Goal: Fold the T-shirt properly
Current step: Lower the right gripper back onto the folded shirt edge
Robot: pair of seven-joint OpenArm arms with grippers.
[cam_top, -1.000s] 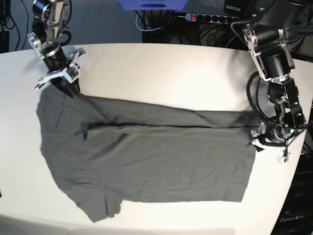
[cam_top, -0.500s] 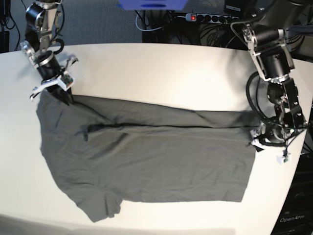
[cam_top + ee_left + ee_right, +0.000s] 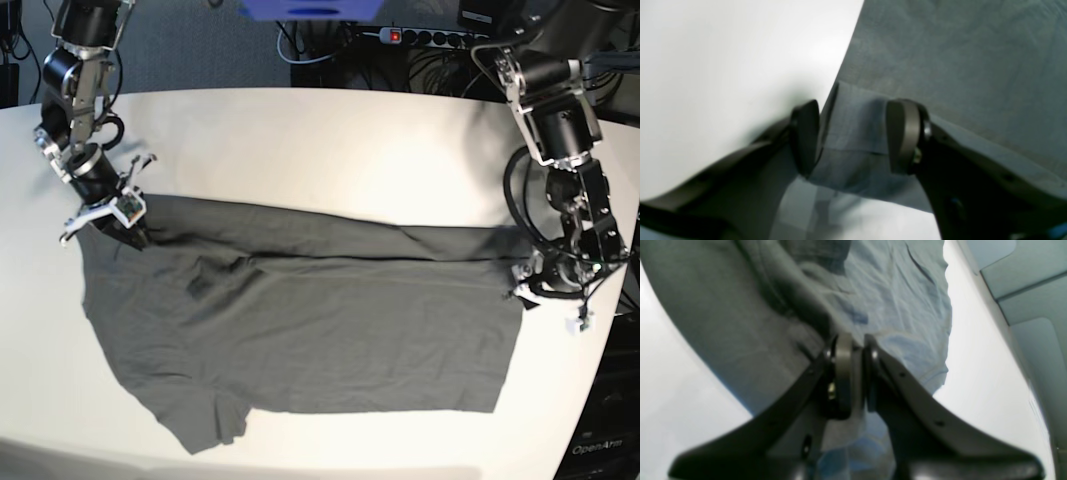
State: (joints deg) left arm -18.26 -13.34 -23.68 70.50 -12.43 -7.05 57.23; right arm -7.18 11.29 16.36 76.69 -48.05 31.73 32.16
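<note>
The dark olive-grey T-shirt [image 3: 320, 330] lies spread across the white table [image 3: 330, 140], with a long fold line across its upper part. My right gripper [image 3: 112, 222], at the left of the base view, is shut on the shirt's top left corner. The right wrist view shows the jaws pinched on a ridge of cloth [image 3: 900, 300] at the gripper [image 3: 857, 340]. My left gripper [image 3: 533, 282] rests at the shirt's right edge. In the left wrist view it [image 3: 853, 138] is open, with a folded hem [image 3: 857, 123] between the fingers.
A power strip [image 3: 430, 37] and cables lie behind the table's far edge. The table's right edge runs close to my left arm [image 3: 560, 130]. A sleeve [image 3: 205, 425] lies near the front edge.
My right gripper has moved left and toward the front, dragging the shirt's top left corner with it. The left arm has not moved.
</note>
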